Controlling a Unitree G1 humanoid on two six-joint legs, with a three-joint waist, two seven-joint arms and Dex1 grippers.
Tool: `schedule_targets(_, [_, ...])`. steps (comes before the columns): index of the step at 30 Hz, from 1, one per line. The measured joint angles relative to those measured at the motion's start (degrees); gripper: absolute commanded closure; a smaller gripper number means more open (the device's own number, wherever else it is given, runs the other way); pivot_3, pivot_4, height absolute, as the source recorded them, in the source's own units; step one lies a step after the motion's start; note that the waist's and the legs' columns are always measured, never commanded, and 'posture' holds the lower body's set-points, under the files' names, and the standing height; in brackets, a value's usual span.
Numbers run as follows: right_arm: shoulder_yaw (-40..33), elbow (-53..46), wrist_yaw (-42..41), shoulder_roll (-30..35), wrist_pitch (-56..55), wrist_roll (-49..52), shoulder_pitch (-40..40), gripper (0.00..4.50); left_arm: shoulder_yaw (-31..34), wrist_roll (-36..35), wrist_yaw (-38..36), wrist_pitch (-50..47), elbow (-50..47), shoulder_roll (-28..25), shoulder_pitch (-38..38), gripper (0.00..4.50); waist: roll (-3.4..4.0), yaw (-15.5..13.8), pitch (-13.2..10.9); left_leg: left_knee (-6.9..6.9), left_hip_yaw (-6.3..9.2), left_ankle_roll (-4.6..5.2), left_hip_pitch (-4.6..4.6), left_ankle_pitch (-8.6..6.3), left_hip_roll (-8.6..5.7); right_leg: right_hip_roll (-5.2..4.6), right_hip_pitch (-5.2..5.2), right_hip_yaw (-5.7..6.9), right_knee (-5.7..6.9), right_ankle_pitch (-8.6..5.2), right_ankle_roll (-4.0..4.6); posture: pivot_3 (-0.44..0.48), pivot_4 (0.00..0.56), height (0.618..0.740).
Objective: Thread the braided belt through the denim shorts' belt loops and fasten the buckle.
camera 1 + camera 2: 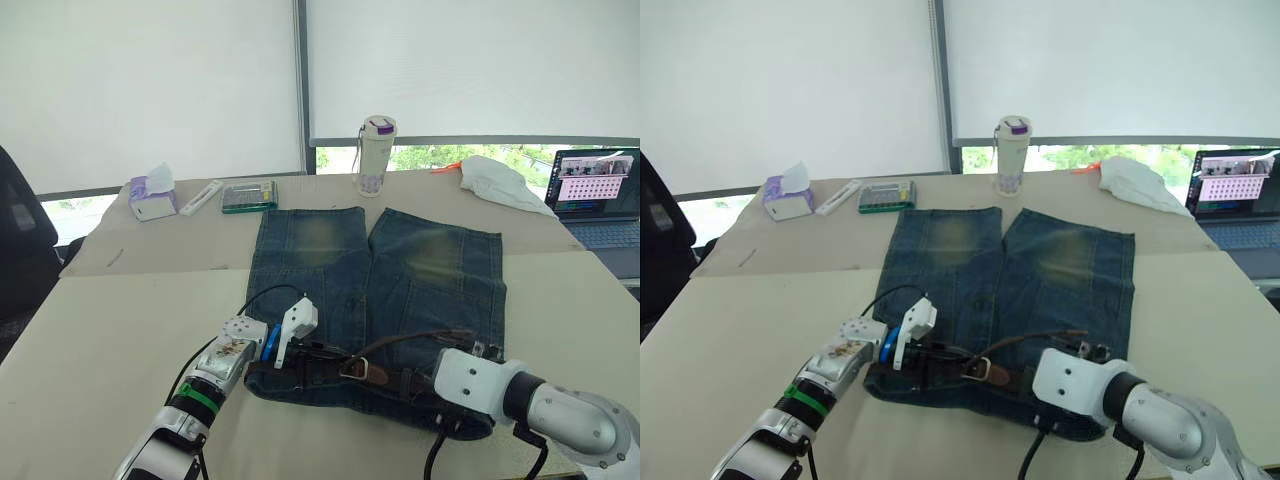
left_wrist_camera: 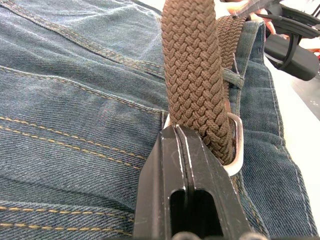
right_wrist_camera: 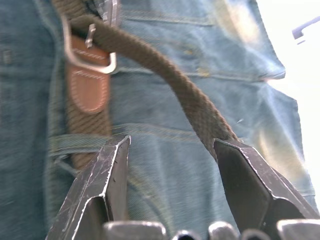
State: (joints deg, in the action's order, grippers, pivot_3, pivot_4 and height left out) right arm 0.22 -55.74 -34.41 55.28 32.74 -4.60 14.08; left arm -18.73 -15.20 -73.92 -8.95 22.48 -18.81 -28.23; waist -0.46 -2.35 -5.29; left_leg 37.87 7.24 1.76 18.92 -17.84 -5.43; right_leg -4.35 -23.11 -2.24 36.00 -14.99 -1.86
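Resting at buckle [image 2: 235, 150], left tool [image 2: 181, 131] pressed together; right tool [image 3: 172, 145] spread beside braided belt [image 3: 192, 102].

Your right gripper [image 1: 470, 352] fingers sit hidden behind its white wrist housing in the head views. The braided belt [image 2: 192, 75] runs off the left wrist view's edge. The buckle [image 2: 235, 145] is half covered by strap. You can't read the laptop [image 1: 598, 190] screen; it's cut off too.
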Motion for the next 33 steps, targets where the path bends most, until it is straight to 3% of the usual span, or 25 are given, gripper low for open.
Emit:
schedule_targets(11, [-0.7, -1.7, -1.7, -3.8, -0.9, 0.8, -3.7, 1.56, 0.6, -0.2, 0.0, 0.0, -0.9, -0.1, 0.7, 4.50, 0.01, 0.1, 0.0, 0.00, 0.01, 0.01, 0.00, 0.00, 0.00, 0.00, -0.03, -0.01, 0.02, 0.00, 0.00, 0.000, 0.150, 0.740])
schedule_targets(16, [-0.5, -1.7, -3.0, -3.7, -0.4, 0.3, -0.4, 1.56, 5.2, -6.4, 0.9, -6.5, -6.2, 1.5, 2.5, 4.50, 0.01, 0.0, 0.0, 0.02, 0.06, -0.01, 0.10, 0.01, 0.02, 0.00, -0.10, -0.03, 0.05, 0.00, 0.00, 0.000, 0.150, 0.740])
schedule_targets(19, [-0.2, -1.4, -4.1, -4.6, 0.6, 1.2, 1.5, 1.52, 6.6, -7.5, 0.9, -7.4, -10.6, -0.1, 2.7, 3.77, -0.02, 0.3, 0.0, 0.01, 0.02, -0.03, 0.05, 0.02, 0.04, 0.00, -0.10, -0.08, 0.07, 0.00, 0.01, 0.000, 0.150, 0.740])
schedule_targets(26, [1.9, 2.0, -4.4, -6.6, 2.9, 2.9, 1.0, 1.52, 7.7, -7.7, 2.6, -11.1, -21.1, -5.8, 6.2, 1.38, 0.10, 0.5, -0.1, -0.01, 0.01, -0.03, 0.03, 0.01, 0.06, 0.01, -0.10, -0.13, 0.06, 0.01, 0.01, 0.000, 0.150, 0.740])
schedule_targets(27, [2.1, 2.7, -4.4, -6.6, 2.8, 2.8, 0.0, 1.52, 7.8, -7.8, 2.6, -11.6, -22.3, -6.7, 6.8, 1.38, 0.12, 0.6, -0.1, -0.02, 0.02, -0.03, 0.03, 0.01, 0.06, 0.00, -0.10, -0.13, 0.06, 0.01, 0.01, 0.000, 0.150, 0.740])
schedule_targets(33, [4.0, 6.9, -4.6, -4.9, 1.5, 0.7, -3.2, 3.32, 7.8, -7.7, 2.9, -13.3, -25.4, -9.7, 7.9, 1.36, 0.23, 0.2, -0.1, -0.02, 0.03, -0.02, 0.06, 0.01, 0.04, -0.01, -0.10, -0.10, 0.03, 0.00, 0.01, 0.000, 0.150, 0.740])
